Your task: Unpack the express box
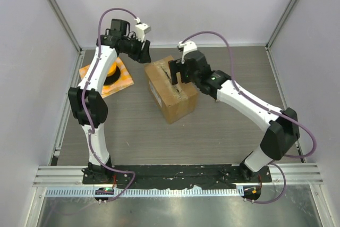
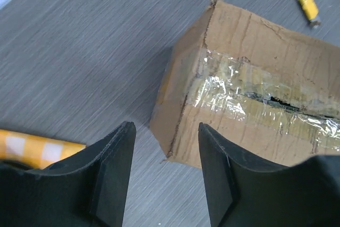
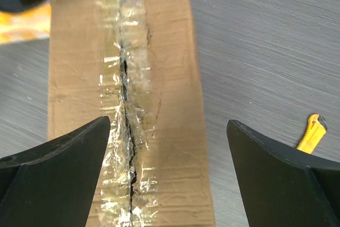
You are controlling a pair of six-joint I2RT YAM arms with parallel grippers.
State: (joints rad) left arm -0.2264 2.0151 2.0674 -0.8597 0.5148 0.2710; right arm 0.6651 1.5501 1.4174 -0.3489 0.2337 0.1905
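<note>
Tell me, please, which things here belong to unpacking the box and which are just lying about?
Job: express box, its taped top seam already split.
Lying about: orange checkered cloth; round orange object on it; yellow stick-like item beside the box.

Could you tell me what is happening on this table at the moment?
Two robot arms are working on a cardboard box in the middle of the table. The right gripper hangs open over the box's top, above the taped seam, which is split along its length, though the flaps are still down. The left gripper, also open, is at the box's far left end. Neither holds anything. An orange checkered cloth and a yellow tool lie nearby.
</note>
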